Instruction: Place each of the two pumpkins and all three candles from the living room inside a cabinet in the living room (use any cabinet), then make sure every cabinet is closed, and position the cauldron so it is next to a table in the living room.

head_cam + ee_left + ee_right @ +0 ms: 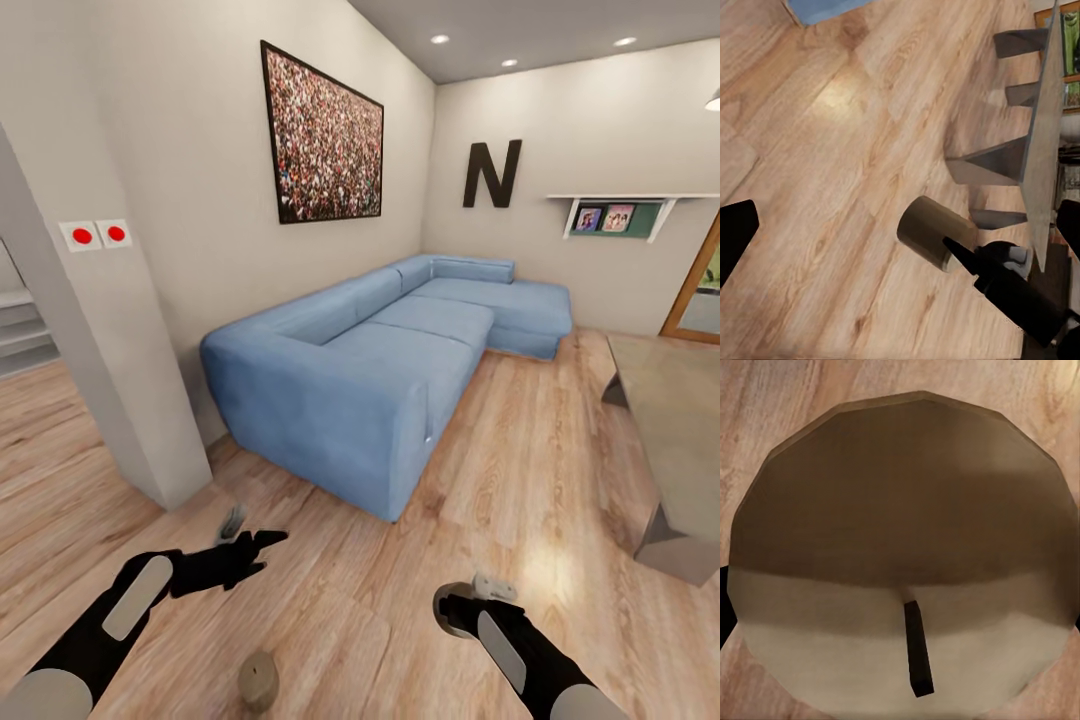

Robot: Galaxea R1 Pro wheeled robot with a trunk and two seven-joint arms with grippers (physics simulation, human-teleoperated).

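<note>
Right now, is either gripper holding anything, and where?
Left gripper: nothing. A candle is tight against the right gripper, but whether it is gripped cannot be told.

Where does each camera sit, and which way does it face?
Head view: on the robot's head, looking forward and down over the wood floor to the blue sofa; both arms, left claw and right claw, show.
Left wrist view: by the left claw, facing across the floor to a candle and the table; its wide-apart fingers and the right arm show.
Right wrist view: by the right claw, close on a candle top and wick.
Shared: head and left wrist views both see table and floor.
</note>
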